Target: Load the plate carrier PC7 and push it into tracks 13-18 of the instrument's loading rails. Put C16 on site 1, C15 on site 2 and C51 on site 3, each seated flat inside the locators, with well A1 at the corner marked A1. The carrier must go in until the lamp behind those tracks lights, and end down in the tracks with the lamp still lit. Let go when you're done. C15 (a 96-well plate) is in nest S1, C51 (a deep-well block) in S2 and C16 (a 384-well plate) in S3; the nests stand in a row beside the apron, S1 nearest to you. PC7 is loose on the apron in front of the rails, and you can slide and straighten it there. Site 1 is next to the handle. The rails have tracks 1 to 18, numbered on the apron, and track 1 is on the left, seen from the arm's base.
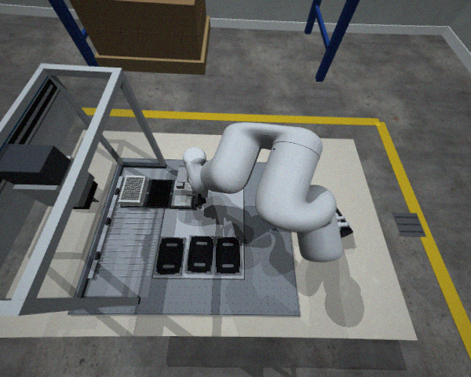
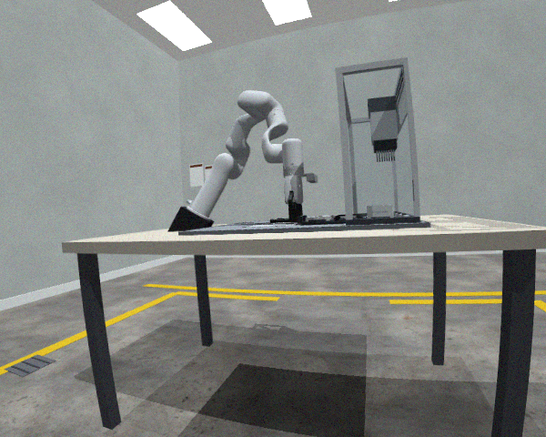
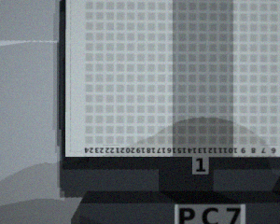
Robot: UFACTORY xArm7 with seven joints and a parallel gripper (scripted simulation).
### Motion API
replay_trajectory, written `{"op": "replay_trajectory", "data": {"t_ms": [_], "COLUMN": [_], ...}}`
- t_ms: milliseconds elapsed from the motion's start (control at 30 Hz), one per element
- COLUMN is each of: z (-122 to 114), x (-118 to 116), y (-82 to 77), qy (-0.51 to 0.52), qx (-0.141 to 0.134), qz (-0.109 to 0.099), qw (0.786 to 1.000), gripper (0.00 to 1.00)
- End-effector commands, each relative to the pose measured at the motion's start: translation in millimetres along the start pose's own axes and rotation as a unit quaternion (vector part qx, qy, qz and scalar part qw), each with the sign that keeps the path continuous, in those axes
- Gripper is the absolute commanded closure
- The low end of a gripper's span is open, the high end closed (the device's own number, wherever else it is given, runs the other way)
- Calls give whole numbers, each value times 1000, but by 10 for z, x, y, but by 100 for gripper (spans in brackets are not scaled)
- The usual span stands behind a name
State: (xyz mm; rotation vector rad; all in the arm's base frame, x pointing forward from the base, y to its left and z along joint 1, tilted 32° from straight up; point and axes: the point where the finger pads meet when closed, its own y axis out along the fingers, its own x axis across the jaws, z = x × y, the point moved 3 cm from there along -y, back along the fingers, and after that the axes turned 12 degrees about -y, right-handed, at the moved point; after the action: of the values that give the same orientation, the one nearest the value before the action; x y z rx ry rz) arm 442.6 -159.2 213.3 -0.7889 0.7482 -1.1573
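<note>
The carrier PC7 lies along the far end of the rails, its far end under the instrument frame. On it sit a white deep-well block (image 1: 132, 188) farthest in, a dark plate (image 1: 159, 192) in the middle, and the pale 384-well plate (image 1: 181, 195) nearest the handle. In the wrist view the 384-well plate (image 3: 168, 75) lies flat above the site label "1" (image 3: 200, 165) and the "PC7" label (image 3: 210, 216). My gripper (image 1: 198, 200) stands low over the carrier's handle end, gripping it and pushing the carrier in along the rails; its fingers do not show in the wrist view.
Three dark empty nests (image 1: 200, 254) stand in a row on the near side of the apron. The rail tracks (image 1: 128, 243) run beside them. The instrument frame (image 1: 52, 182) with its pipetting head (image 2: 384, 127) stands over the rails.
</note>
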Motion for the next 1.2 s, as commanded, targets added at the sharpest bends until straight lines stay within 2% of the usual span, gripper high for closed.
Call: {"op": "replay_trajectory", "data": {"t_ms": [0, 1167], "z": [72, 178], "x": [24, 46], "y": [-13, -13], "qy": [0, 0], "qx": [2, 2], "qz": [-1, -1], "qw": [1000, 1000], "gripper": [18, 18]}}
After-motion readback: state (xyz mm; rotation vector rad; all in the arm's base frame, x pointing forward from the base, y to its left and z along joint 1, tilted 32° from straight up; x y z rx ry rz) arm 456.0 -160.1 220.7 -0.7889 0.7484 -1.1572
